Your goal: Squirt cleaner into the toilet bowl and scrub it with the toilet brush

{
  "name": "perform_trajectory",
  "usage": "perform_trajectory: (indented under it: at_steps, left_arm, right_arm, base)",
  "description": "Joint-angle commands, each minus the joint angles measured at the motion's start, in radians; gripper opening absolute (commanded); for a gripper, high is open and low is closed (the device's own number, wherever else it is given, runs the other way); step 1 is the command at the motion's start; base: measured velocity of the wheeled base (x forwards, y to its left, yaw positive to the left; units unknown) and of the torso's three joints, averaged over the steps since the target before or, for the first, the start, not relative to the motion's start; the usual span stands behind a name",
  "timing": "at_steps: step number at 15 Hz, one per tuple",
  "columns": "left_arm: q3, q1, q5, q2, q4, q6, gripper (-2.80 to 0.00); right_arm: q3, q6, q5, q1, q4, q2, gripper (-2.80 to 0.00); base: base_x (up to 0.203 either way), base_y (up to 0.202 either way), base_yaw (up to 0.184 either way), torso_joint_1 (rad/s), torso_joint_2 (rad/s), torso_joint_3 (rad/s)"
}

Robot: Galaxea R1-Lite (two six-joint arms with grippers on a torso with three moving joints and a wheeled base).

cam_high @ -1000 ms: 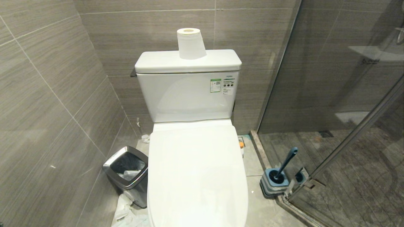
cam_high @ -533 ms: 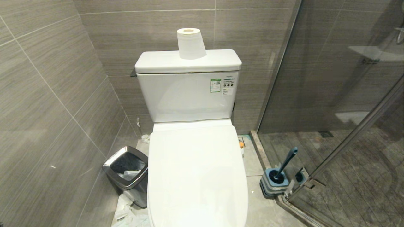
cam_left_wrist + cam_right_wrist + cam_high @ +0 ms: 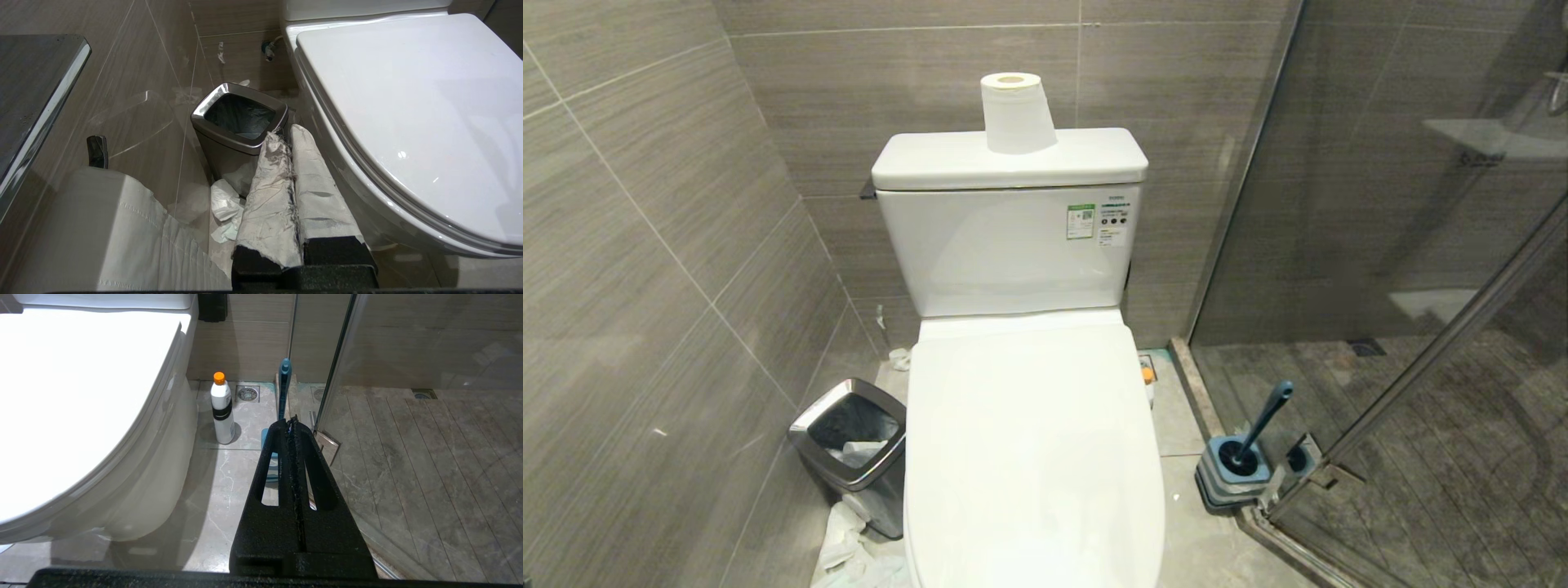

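We found the large glossy white ceramic toilet bowl with its white lid down and nothing on it. Neither arm appeared in the head view.

The left gripper, its 2 fingers wrapped in grubby white material, was clenched on nothing. It hung low beside the bowl's side. Just beyond its fingertips stood the small steel-rimmed black bin, with crumpled white tissue on the floor below the fingers.

The right gripper, bare black, was also pressed shut and empty. It hung low on the bowl's other side. Directly beyond its tips stood the toilet brush, a slim slate-blue handle upright in its squarish grey-and-blue holder, against the glass shower partition. Near the fingertips, towards the bowl, stood 1 white bottle with an orange cap on the tiled floor, apart from both brush and bowl.

We saw no blue cleaner on any surface.

1 white paper roll stood on the boxy tank.
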Motion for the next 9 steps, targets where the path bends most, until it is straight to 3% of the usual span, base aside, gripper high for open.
perform_trajectory:
  at_steps: [1,9]
  left_arm:
    - [0.0,0.001,0.0,0.002,0.0,0.0,-2.8]
    - [0.0,0.0,0.0,0.002,0.0,0.0,-2.8]
  right_arm:
    - [0.0,0.0,0.0,0.0,0.0,0.001,-2.8]
    - [-0.002,0.006,-0.007,0.0,0.007,0.001,-2.8]
  base:
    - [0.0,0.0,0.0,0.0,0.0,0.0]
    - [0.0,0.0,0.0,0.0,0.0,0.0]
